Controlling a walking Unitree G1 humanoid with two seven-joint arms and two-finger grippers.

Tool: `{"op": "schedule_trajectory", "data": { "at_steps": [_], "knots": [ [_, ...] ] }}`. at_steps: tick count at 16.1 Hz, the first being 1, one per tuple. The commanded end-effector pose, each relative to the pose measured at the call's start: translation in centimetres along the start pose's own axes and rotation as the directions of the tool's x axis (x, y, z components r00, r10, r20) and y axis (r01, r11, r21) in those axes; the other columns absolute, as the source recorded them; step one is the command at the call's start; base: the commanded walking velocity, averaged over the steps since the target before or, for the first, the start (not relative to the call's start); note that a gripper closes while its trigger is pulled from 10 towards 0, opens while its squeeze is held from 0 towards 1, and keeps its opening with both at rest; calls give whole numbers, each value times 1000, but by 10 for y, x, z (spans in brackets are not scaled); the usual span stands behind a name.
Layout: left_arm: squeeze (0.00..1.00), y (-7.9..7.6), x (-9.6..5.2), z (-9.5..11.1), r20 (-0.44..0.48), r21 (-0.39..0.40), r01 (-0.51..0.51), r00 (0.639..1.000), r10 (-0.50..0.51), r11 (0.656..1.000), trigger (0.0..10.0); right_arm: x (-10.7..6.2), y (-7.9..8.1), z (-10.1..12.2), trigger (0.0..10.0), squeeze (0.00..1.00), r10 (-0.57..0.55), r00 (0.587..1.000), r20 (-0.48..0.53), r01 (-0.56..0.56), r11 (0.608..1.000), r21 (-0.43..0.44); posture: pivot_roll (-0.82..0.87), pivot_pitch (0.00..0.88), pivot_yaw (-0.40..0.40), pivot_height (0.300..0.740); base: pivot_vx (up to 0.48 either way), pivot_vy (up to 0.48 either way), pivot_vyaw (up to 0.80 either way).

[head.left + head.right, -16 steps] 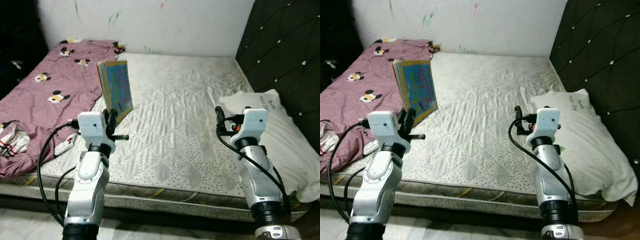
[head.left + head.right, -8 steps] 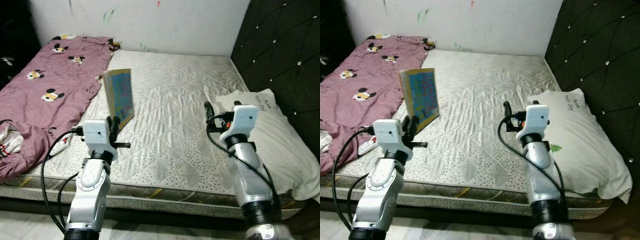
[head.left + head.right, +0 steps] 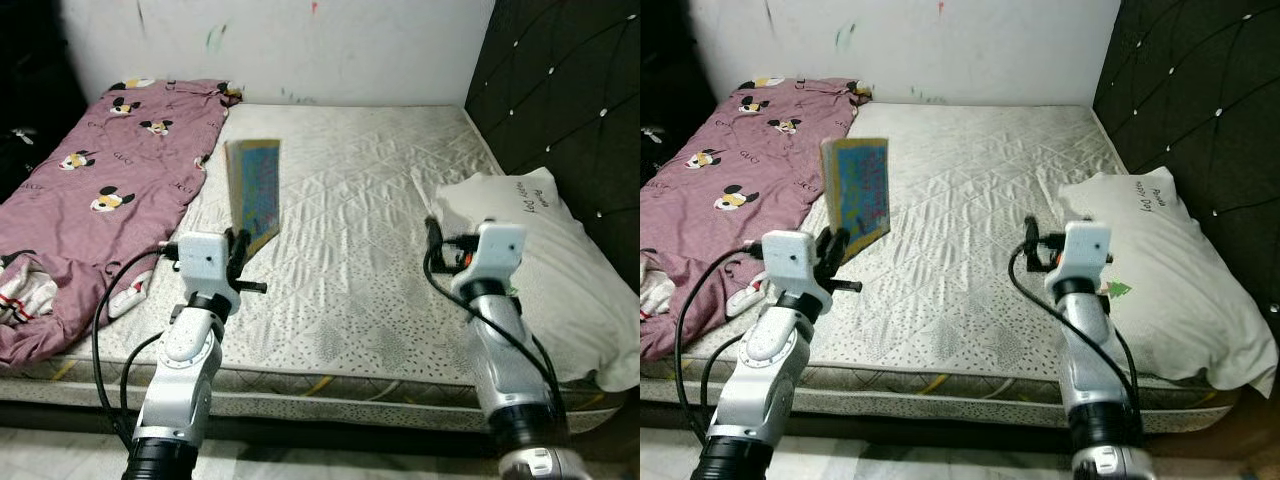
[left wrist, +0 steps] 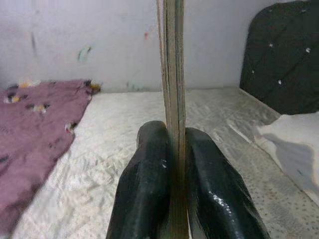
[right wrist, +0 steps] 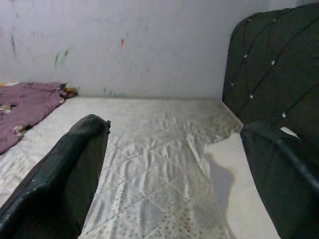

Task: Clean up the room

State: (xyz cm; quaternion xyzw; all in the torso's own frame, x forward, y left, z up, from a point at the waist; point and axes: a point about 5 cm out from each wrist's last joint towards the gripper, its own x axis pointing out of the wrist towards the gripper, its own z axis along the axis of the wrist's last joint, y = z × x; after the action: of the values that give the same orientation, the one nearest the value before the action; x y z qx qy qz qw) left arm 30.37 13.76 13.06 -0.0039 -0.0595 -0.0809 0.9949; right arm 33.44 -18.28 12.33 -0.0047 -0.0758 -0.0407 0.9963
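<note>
Left wrist view has the book (image 4: 171, 74) pinched edge-on between the two black fingers (image 4: 144, 184) of the left hand (image 3: 236, 262), which is clamped on it. It stands upright above the bed (image 3: 380, 260) near the front edge, beside the maroon cartoon-print blanket (image 3: 90, 190). Right hand (image 3: 1032, 246) hovers over the mattress, fingers spread apart and holding nothing, beside the white pillow (image 3: 540, 260) by the dark tufted headboard (image 3: 570, 90).

bare quilted mattress (image 3: 350, 220) across the middle; dark tufted headboard (image 3: 560, 90) at right; scribbled white wall (image 3: 280, 45) far behind; pale floor (image 3: 300, 455) nearest.
</note>
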Motion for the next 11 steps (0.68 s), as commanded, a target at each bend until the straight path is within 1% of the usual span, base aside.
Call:
{"op": "schedule_trajectory", "data": {
  "at_steps": [1, 2, 3, 4, 5, 7, 8, 10, 11],
  "knots": [
    [0, 1, 6, 11, 38, -23, -27, 999, 28, 999, 10000, -3, -5, -12, 10000, 0, -75, 995, -64, 78, 996, 41, -6, 1, 46, 740, 0, 0, 0],
    [0, -4, 6, 21, 73, -35, 14, 997, -12, 999, 10000, -2, 3, -3, 10000, 0, -37, 999, -21, 38, 998, 51, -25, 6, 49, 740, 0, 0, 0],
    [0, -9, 5, 21, 86, 5, 56, 995, -56, 998, 10000, -1, 11, 2, 10000, 0, 15, 1000, 21, -16, 1000, 8, -36, 11, 53, 740, 0, 0, 0],
    [0, -9, 4, 13, 62, -3, 41, 997, -41, 999, 10000, 0, 11, 2, 10000, 0, 12, 1000, 23, -13, 1000, 15, -38, 5, 53, 740, 0, 0, 0],
    [0, -9, 4, 10, 53, -19, 27, 998, -26, 999, 10000, 0, 9, 2, 10000, 0, 4, 1000, 22, -4, 1000, 22, -48, 0, 50, 740, 0, 0, 0],
    [0, -10, 7, 16, 75, -33, 28, 997, -25, 999, 10000, 2, 3, 10, 10000, 0, -8, 999, 52, 7, 1000, 13, -56, 0, 41, 740, 0, 0, 0],
    [0, -7, 6, 17, 72, -43, 26, 997, -23, 999, 10000, 1, 2, 13, 10000, 0, -8, 999, 53, 7, 1000, 13, -75, 8, 40, 740, 0, 0, -800],
    [0, 0, 6, 12, 49, -51, 21, 999, -18, 998, 10000, 0, 4, 7, 10000, 0, 1, 1000, 25, -1, 1000, 11, -86, 27, 40, 740, 0, 0, -800],
    [0, 1, 7, 11, 44, -60, 15, 999, -13, 998, 10000, -2, 5, 5, 10000, 0, 3, 1000, 18, -4, 1000, 13, -87, 34, 39, 740, 0, 0, -800]
  ]
}}
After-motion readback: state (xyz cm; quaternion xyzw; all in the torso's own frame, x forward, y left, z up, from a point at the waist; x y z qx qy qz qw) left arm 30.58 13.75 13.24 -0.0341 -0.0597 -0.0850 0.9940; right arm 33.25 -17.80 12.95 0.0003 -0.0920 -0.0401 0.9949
